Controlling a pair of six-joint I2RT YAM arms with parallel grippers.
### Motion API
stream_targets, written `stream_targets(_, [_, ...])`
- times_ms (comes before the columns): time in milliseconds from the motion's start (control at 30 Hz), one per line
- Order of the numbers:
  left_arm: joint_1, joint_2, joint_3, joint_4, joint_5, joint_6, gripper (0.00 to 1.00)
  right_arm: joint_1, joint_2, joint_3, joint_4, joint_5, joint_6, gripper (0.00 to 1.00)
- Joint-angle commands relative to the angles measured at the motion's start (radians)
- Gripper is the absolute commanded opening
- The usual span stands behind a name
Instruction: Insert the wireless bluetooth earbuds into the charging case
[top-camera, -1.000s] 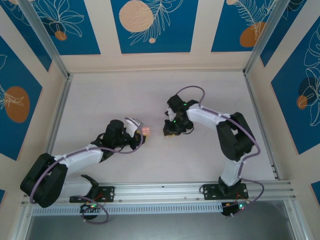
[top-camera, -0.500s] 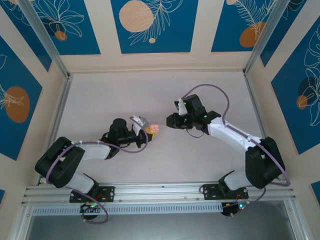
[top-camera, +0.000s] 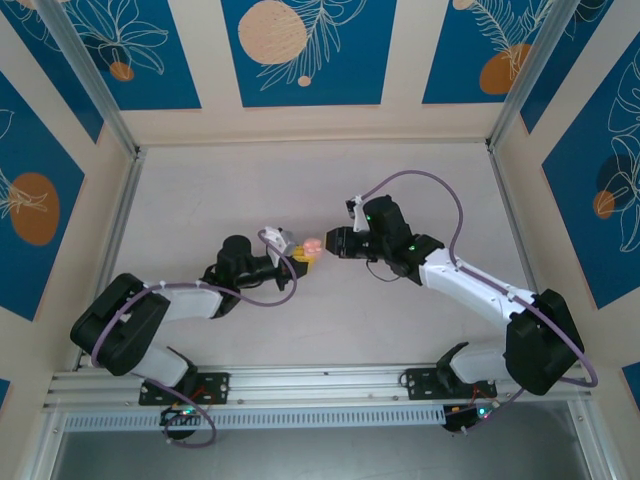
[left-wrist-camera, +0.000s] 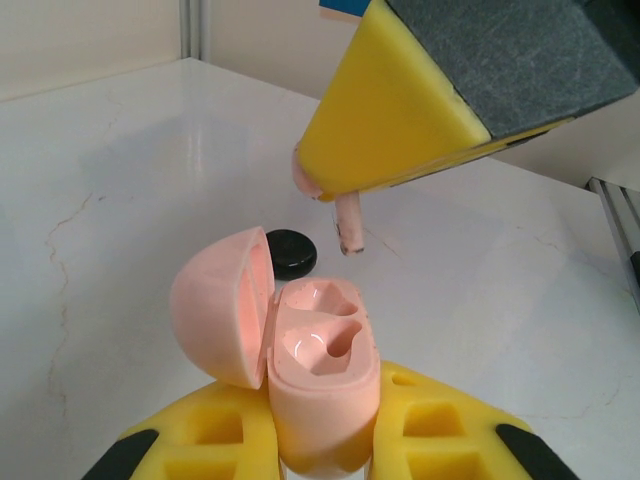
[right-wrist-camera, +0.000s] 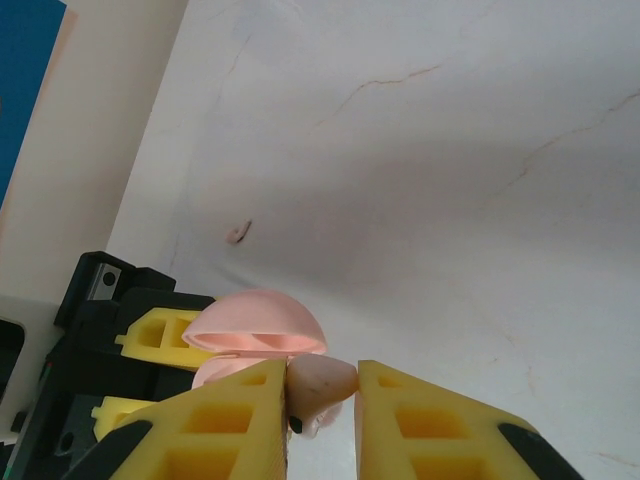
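The charging case (left-wrist-camera: 322, 375) is pink, and its lid (left-wrist-camera: 218, 308) hangs open to the left. My left gripper (left-wrist-camera: 322, 445) is shut on the case's lower body and holds it upright. Both sockets in the case are empty. One pink earbud (right-wrist-camera: 322, 383) is pinched in my shut right gripper (right-wrist-camera: 322, 398). In the left wrist view this earbud (left-wrist-camera: 347, 222) hangs stem down just above the case, apart from it. From above, the case (top-camera: 311, 246) sits between my left gripper (top-camera: 298, 262) and my right gripper (top-camera: 334, 243) at mid table.
A round black puck (left-wrist-camera: 290, 252) lies on the white table (top-camera: 420, 180) just beyond the case. A tiny pinkish piece (right-wrist-camera: 237, 232) lies on the table farther off; I cannot tell what it is. Raised rails run along the table's sides.
The left gripper has carried the open case rightward toward the table's middle. The right gripper has risen and come close above the case with the earbud.
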Motion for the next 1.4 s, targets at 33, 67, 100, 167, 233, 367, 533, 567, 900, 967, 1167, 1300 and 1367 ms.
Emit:
stream_targets(33, [-0.009,0.007,0.027,0.037,-0.005,0.027,0.1,0.018,-0.023,-0.014,0.043,0.05,0.018,0.21])
stream_targets(67, [-0.009,0.004,0.029,0.033,-0.008,0.028,0.1,0.021,-0.021,-0.013,0.042,0.051,0.018,0.21])
stream_targets(100, [-0.011,0.001,0.03,0.027,-0.012,0.029,0.1,0.024,-0.021,-0.01,0.042,0.056,0.018,0.21])
stream_targets(167, [-0.011,-0.005,0.033,0.013,-0.019,0.033,0.1,0.031,-0.02,-0.01,0.052,0.056,0.019,0.21])
stream_targets(233, [-0.011,-0.011,0.033,0.003,-0.024,0.036,0.1,0.039,-0.018,-0.009,0.058,0.06,0.018,0.21])
stream_targets(367, [-0.011,-0.018,0.035,-0.001,-0.028,0.033,0.1,0.053,-0.007,-0.002,0.061,0.067,0.016,0.21])
stream_targets(533, [-0.011,-0.022,0.039,-0.001,-0.034,0.025,0.1,0.07,0.011,0.01,0.066,0.077,0.012,0.21])
stream_targets(567, [-0.011,-0.024,0.04,-0.002,-0.032,0.025,0.1,0.075,0.014,0.011,0.065,0.083,0.01,0.21])
stream_targets(900, [-0.016,-0.034,0.043,-0.005,-0.025,0.025,0.1,0.09,0.021,0.012,0.084,0.135,0.009,0.2])
stream_targets(967, [-0.016,-0.036,0.042,-0.013,-0.029,0.03,0.1,0.09,0.012,0.01,0.09,0.14,0.009,0.2])
stream_targets(1167, [-0.019,-0.04,0.042,-0.044,-0.034,0.037,0.1,0.09,-0.027,0.006,0.088,0.175,-0.004,0.2])
stream_targets(1300, [-0.026,-0.042,0.044,-0.042,-0.039,0.032,0.1,0.089,-0.023,0.004,0.095,0.181,-0.002,0.2])
stream_targets(1367, [-0.028,-0.042,0.046,-0.035,-0.042,0.022,0.1,0.09,-0.014,0.005,0.103,0.177,0.003,0.2])
